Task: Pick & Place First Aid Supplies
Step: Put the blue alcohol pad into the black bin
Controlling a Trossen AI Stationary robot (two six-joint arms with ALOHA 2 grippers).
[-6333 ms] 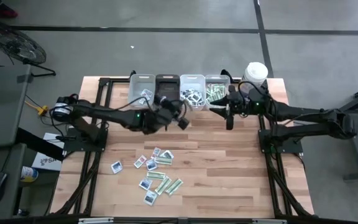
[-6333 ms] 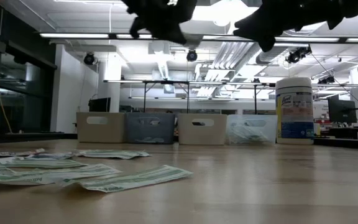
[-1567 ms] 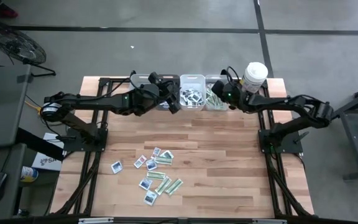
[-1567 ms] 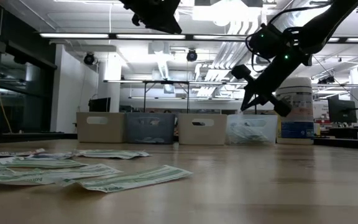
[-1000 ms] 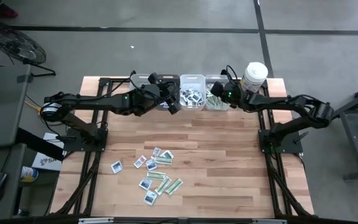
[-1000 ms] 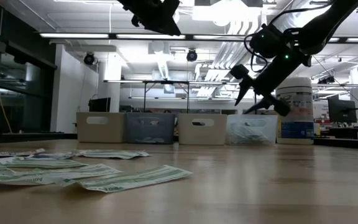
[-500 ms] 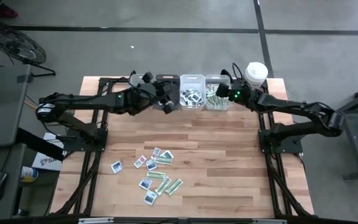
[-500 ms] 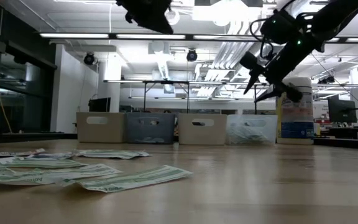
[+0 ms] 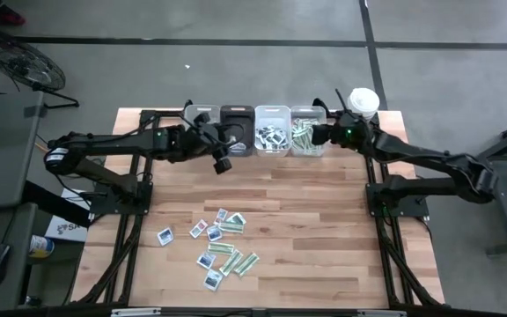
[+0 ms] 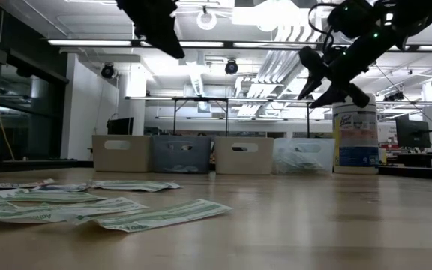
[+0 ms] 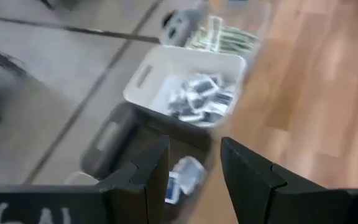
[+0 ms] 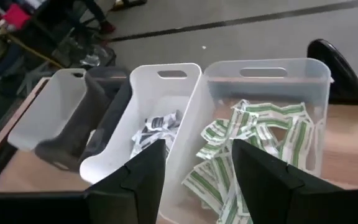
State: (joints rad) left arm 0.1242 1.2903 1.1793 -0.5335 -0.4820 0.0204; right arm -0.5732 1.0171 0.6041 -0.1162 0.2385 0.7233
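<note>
Loose first aid supplies [image 9: 223, 245], green-and-white strips and white packets with blue marks, lie flat on the wood near the table's front left. Four bins stand in a row at the far edge. The clear bin [image 12: 263, 118] holds green strips and the white bin [image 12: 160, 124] holds blue-marked packets. My left gripper [image 9: 222, 164] hangs open above the table just in front of the dark bin [image 11: 114, 146], where two packets show beyond its fingers. My right gripper [image 9: 313, 136] hovers open over the clear bin, holding nothing.
A tall white canister [image 9: 363, 101] stands at the far right corner, close beside my right arm. A pale bin [image 9: 202, 119] stands left of the dark one. Bare wood [image 9: 324, 229] lies between the bins and the loose packets and to their right.
My left gripper has moved toward the table's left edge and has tipped downward. My right gripper has come down over the clear bin, gone a little toward the table's right edge and rolled about its own line.
</note>
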